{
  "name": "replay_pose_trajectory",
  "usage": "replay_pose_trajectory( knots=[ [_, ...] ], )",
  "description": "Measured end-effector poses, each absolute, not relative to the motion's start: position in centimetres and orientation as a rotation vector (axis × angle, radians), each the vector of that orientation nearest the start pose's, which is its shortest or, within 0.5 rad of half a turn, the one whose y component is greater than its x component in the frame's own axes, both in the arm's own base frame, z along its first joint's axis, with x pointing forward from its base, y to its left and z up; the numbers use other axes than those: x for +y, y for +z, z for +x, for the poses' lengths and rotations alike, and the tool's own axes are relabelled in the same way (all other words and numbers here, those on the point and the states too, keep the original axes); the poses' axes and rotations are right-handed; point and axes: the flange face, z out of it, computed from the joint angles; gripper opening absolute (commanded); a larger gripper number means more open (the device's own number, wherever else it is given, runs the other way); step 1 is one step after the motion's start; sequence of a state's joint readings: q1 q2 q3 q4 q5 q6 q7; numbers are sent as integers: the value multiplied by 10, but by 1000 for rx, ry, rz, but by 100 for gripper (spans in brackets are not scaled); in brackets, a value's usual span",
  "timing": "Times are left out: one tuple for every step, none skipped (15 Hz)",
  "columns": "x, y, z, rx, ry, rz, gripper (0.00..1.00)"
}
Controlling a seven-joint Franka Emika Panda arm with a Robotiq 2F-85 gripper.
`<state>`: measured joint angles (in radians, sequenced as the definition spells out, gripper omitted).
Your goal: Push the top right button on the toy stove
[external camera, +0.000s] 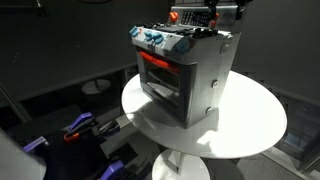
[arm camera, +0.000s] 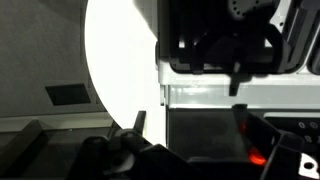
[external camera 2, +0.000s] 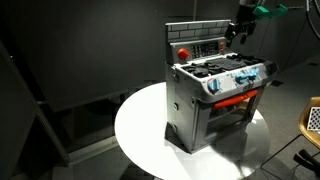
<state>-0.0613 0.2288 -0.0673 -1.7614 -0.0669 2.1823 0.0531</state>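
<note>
Centrally, the toy stove [external camera: 185, 75] stands on a round white table [external camera: 250, 130]. At upper right of the frame, the gripper [external camera 2: 243, 30] hangs beside the stove's grey back panel [external camera 2: 195, 48]; its finger spacing cannot be made out.

Toy stove [external camera 2: 188, 105]: silver-grey, satin sheen, probably plastic. Blue knobs [external camera 2: 240, 80]: glossy plastic. Worktop [external camera 2: 140, 135]: white, smooth, matt-looking.
</note>
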Motion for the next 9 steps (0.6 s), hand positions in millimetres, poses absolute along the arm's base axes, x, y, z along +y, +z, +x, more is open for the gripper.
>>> replay_pose_trajectory(
  knots=[
    [-85,453,634,240,-261,-3201,100],
    [-88,453,630,243,-215,-3202,100],
    [-90,454,626,242,-170,-3201,100],
    [-92,455,620,244,-122,-3196,100],
    [-94,458,615,241,-74,-3192,100],
    [-96,461,609,236,-29,-3187,100],
    [-97,464,603,231,19,-3184,100],
    [-98,468,597,228,65,-3181,100],
    [-99,472,591,227,107,-3178,100]
  ],
)
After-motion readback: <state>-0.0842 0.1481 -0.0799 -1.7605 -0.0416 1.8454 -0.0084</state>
